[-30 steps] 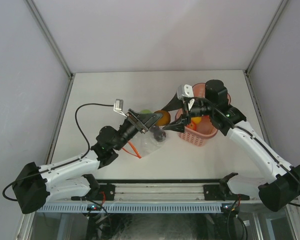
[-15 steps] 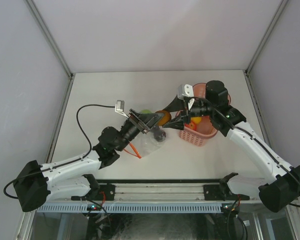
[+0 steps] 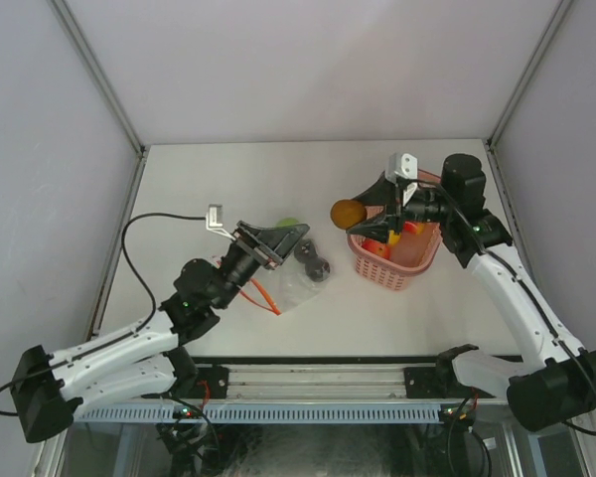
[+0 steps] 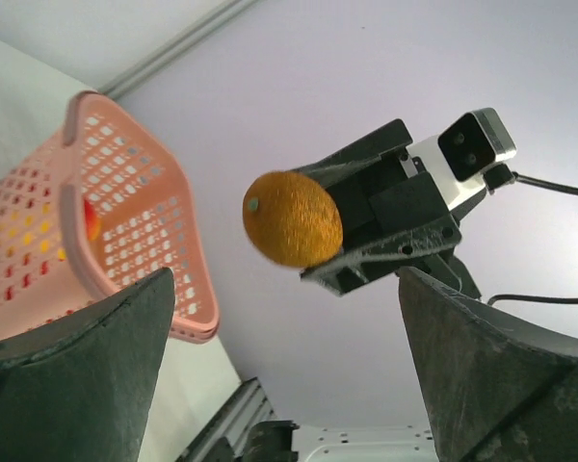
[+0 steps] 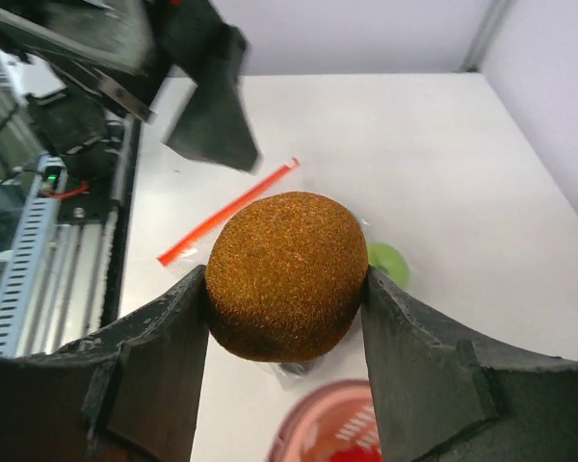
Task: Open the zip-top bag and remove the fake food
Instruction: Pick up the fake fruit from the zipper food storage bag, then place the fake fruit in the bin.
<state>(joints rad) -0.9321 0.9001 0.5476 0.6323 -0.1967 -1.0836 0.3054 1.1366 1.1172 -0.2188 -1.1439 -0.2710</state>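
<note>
- While the right gripper [image 3: 352, 213] pinches an orange-brown fruit [image 5: 285, 274] between its two fingers [image 5: 154, 375], it holds it raised above the table, just left of the pink basket's upper rim, right of centre in the top view.
- The fruit fills the whole gap between the pads, one pressed on each side. In the left wrist view it shows mid-frame against the wall, clear of the basket.
- The left gripper [image 3: 292, 244] sits left of centre in the top view. Its fingers [image 4: 87, 385] are spread wide with nothing between them, and they point towards the basket.
- The zip-top bag [image 3: 296, 286] lies on the white table [image 3: 199, 179], just below the left gripper's tips in the top view. Its orange-red zip strip [image 3: 265, 296] runs along the lower left edge. Whether the mouth is open cannot be told.
- A green fruit [image 3: 290, 223] rests on the table just above the left gripper, partly hidden by it.
- A blackish piece [image 3: 314, 263] lies at the bag's upper right corner, between the left gripper and the basket. Whether it is inside the plastic or beside it is unclear.
- The pink basket [image 3: 392, 274] stands right of centre and holds a red piece [image 3: 375, 247] and a yellow piece [image 3: 411, 229].
</note>
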